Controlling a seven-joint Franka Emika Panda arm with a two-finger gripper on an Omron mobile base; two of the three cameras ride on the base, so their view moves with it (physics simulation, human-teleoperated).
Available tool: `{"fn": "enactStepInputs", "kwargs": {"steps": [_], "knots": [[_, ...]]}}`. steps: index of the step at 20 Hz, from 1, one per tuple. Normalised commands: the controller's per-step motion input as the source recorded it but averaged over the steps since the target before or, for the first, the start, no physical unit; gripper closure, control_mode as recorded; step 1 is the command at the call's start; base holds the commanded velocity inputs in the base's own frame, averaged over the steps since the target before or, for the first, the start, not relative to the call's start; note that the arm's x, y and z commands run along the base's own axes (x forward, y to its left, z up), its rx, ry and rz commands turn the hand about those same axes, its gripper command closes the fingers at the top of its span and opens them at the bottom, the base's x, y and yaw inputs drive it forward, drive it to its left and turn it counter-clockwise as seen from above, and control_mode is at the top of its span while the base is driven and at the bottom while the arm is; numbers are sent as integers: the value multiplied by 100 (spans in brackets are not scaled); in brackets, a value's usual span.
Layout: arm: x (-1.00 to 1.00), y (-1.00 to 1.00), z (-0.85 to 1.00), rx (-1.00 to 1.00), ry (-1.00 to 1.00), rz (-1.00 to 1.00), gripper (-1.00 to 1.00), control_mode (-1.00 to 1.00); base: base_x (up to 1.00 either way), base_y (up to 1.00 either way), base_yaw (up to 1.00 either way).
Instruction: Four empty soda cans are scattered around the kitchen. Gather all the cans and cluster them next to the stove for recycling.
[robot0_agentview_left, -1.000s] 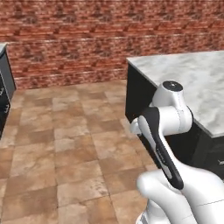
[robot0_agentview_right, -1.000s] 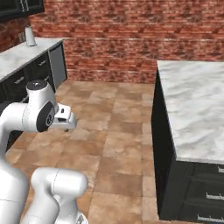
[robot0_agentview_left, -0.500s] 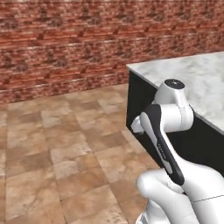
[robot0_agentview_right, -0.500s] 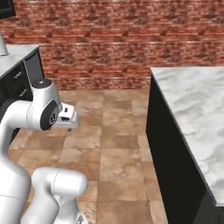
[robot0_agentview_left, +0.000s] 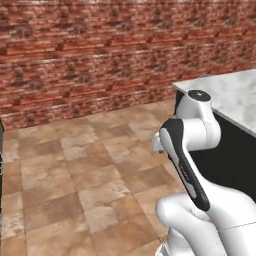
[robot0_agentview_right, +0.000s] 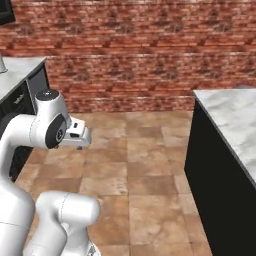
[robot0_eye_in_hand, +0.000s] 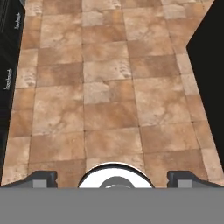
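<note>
The soda cans and the stove are out of view. My gripper (robot0_eye_in_hand: 113, 177) points down at the brown tiled floor (robot0_eye_in_hand: 109, 87), well above it. Its two dark fingertips (robot0_eye_in_hand: 43, 177) stand far apart at the bottom corners of the hand view, open, with nothing between them. In the right base view the hand (robot0_agentview_right: 77, 135) juts out to the right of the folded arm over the floor. Part of the hand (robot0_agentview_left: 157, 145) peeks from behind the arm in the left base view.
A marble-topped island (robot0_agentview_left: 230, 95) (robot0_agentview_right: 230, 115) with black sides stands to the right. Black cabinets under a grey counter (robot0_agentview_right: 20, 70) (robot0_eye_in_hand: 8, 65) run along the left. A red brick wall (robot0_agentview_left: 100, 50) closes the far side. Open tiled floor lies between.
The whole picture has shifted in both base views: the camera has moved, with the brick wall larger now. The arm holds the same folded pose and the gripper stays open.
</note>
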Motion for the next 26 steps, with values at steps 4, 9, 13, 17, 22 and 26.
{"fn": "enactStepInputs", "kwargs": {"steps": [4, 9, 13, 17, 22, 26], "knots": [[0, 0, 0, 0, 0, 0, -100, 100, 100, 18, -3], [0, 0, 0, 0, 0, 0, -100, 100, 100, 3, -6], [0, 0, 0, 0, 0, 0, -100, 100, 100, 11, -7], [0, 0, 0, 0, 0, 0, -100, 100, 100, 13, -8], [0, 0, 0, 0, 0, 0, -100, 100, 100, 10, -10], [0, 0, 0, 0, 0, 0, -100, 100, 100, 5, -14]]}}
